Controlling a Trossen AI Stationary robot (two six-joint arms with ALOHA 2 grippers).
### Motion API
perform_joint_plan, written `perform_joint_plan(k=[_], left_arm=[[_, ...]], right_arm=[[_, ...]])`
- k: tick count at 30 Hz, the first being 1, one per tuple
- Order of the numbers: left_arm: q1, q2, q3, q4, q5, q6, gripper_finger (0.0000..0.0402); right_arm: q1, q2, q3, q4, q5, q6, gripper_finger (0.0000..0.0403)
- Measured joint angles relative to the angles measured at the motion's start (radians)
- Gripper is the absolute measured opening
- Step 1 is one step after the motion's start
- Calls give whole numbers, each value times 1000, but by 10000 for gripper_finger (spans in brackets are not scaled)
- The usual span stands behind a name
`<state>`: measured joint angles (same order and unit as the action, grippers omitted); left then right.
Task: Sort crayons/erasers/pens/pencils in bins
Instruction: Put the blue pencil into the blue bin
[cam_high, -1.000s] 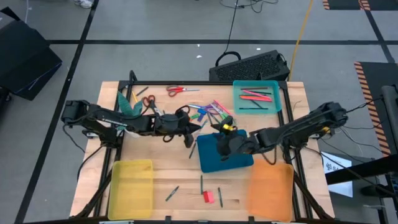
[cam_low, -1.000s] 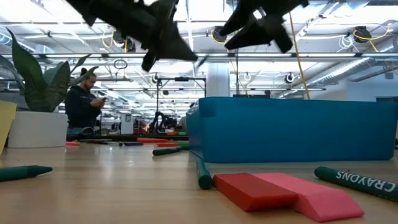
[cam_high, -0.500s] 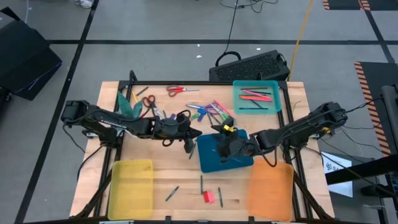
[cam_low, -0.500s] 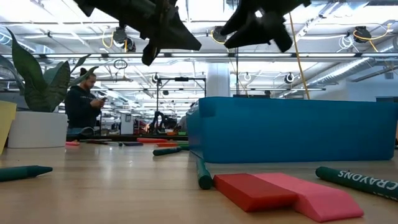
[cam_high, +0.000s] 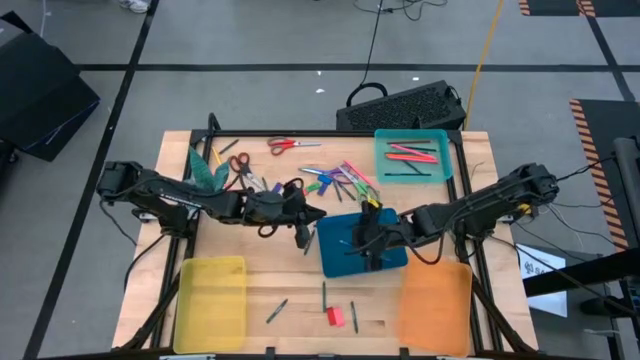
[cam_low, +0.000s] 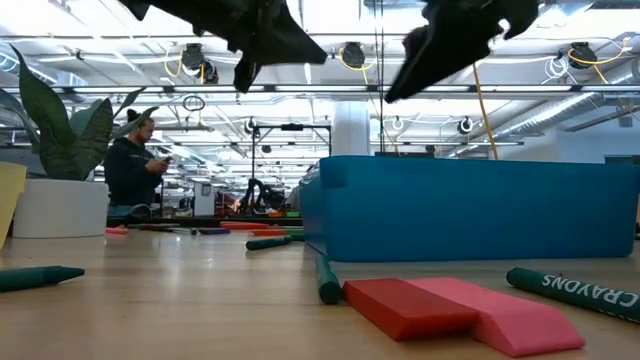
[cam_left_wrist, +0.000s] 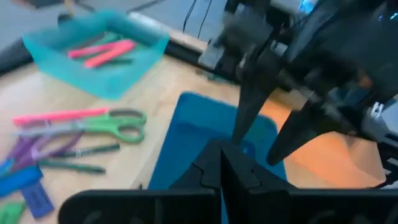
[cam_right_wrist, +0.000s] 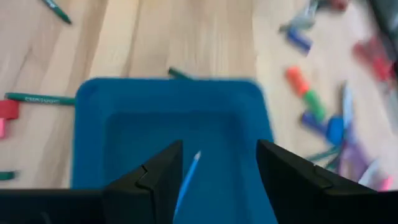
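The right gripper (cam_high: 366, 243) hangs over the dark blue bin (cam_high: 335, 260) at the middle of the table. In the right wrist view its two dark fingers (cam_right_wrist: 158, 174) stand spread wide, gripping nothing, and a thin light-blue stick (cam_right_wrist: 188, 175) shows between them over the bin's floor, apart from both fingers; whether it is lying in the bin I cannot tell. The left gripper (cam_high: 303, 233) sits just off that bin's left edge, above the bare wood. In the left wrist view its fingers (cam_left_wrist: 225, 167) are pressed together with nothing visible between them.

A red eraser (cam_high: 333, 316) lies touching a pink eraser (cam_high: 341, 318) on the table near the front edge, between the yellow bin (cam_high: 210, 303) and the orange bin (cam_high: 435, 306); the low view shows them side by side on the wood. The teal bin (cam_high: 412, 157) at the back right holds red and dark sticks. More pens, crayons and small blocks lie scattered behind the dark blue bin, with red scissors (cam_high: 283, 146) farther back
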<state>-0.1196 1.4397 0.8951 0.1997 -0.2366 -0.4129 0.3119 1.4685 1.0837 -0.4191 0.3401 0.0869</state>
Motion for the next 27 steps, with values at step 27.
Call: perform_joint_plan(k=[27], left_arm=[[-8, -263, -204, 95, -34, 118, 15]], right_arm=[[-96, 443, 151, -94, -158, 377, 180]])
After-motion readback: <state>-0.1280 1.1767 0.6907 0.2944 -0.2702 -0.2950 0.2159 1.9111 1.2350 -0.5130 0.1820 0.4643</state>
